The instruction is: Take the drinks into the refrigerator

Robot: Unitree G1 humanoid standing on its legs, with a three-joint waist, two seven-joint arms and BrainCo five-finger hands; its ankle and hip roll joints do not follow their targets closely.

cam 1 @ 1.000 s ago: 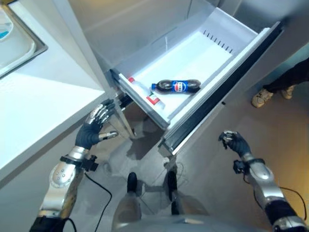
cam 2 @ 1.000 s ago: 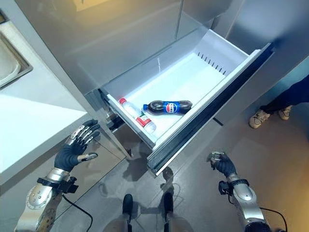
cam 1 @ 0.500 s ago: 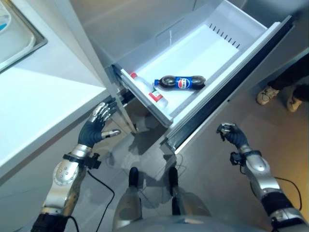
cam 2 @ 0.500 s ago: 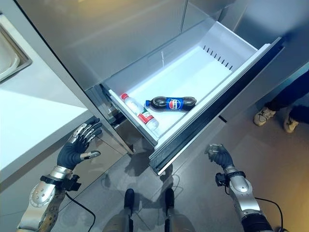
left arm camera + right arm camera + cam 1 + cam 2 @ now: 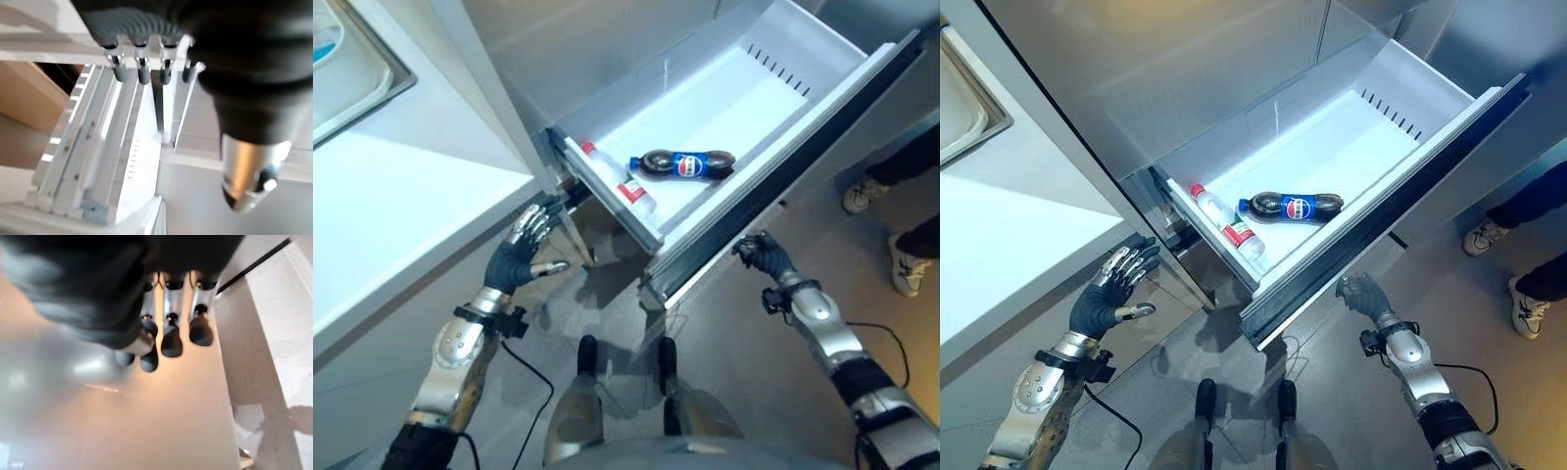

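Cola bottle [image 5: 682, 164] and clear red-capped water bottle [image 5: 1224, 227] lay flat inside the open fridge drawer [image 5: 1430, 117], near its left end. Right hand [image 5: 1363, 292], clenched, empty, sat at the drawer front; left hand [image 5: 522, 252] released beside it. Best push squarely, slowly.

The refrigerator drawer [image 5: 1449, 122] stood pulled out. In it a cola bottle [image 5: 1291, 207] lay at 3 o'clock of a water bottle [image 5: 1225, 227]. A counter [image 5: 1009, 245] with a sink [image 5: 964, 113] lay at 9 o'clock of the drawer.
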